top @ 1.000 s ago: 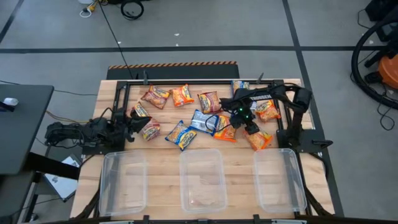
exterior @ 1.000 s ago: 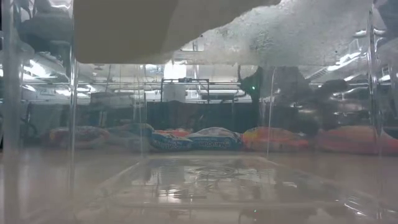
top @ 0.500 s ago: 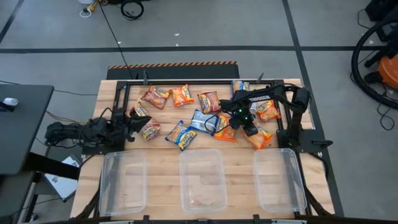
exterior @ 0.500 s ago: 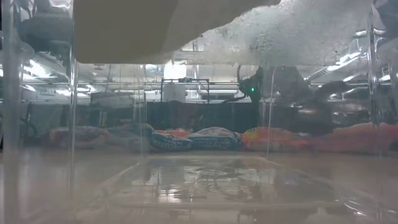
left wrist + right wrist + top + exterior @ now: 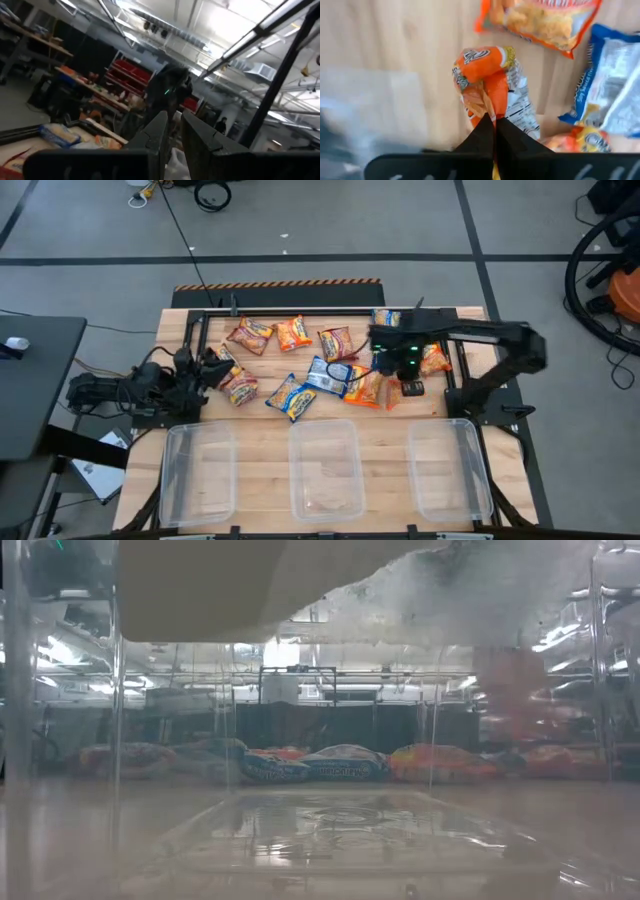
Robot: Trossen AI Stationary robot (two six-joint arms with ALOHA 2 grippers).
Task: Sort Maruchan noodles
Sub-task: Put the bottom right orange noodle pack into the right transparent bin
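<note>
Several Maruchan noodles packets, orange, blue-and-white and dark red, lie flat across the far half of the table [image 5: 300,430], such as an orange one [image 5: 292,332] and a blue-and-white one [image 5: 291,397]. My right gripper [image 5: 397,385] [image 5: 495,131] hangs above the table's right part, shut on an orange packet [image 5: 487,85] that shows as a reddish blur [image 5: 515,690] in the low view. My left gripper [image 5: 208,370] [image 5: 172,135] is at the left edge beside a dark red packet [image 5: 223,362], fingers almost together with nothing between them. My right gripper pinches the orange packet by a crumpled upper edge [image 5: 489,109] between its two fingertips, coming from above and pointing down. The packet hangs bunched below the fingers, lifted clear of the table. In the view from my left gripper a pale edge shows low down, behind its fingers; what this is part of cannot be told.
Three clear plastic bins stand in a row along the near edge: left [image 5: 198,470], middle [image 5: 325,470], right [image 5: 450,470]. A black frame [image 5: 300,312] runs along the table's far edge and sides. More packets [image 5: 430,358] lie under the right arm.
My right gripper has shut on the orange packet that lay near the table's right edge, and has risen quickly with it, shifting a little toward the table's left. The packet is now lifted clear and hangs. My left gripper has risen slightly and tipped upward.
</note>
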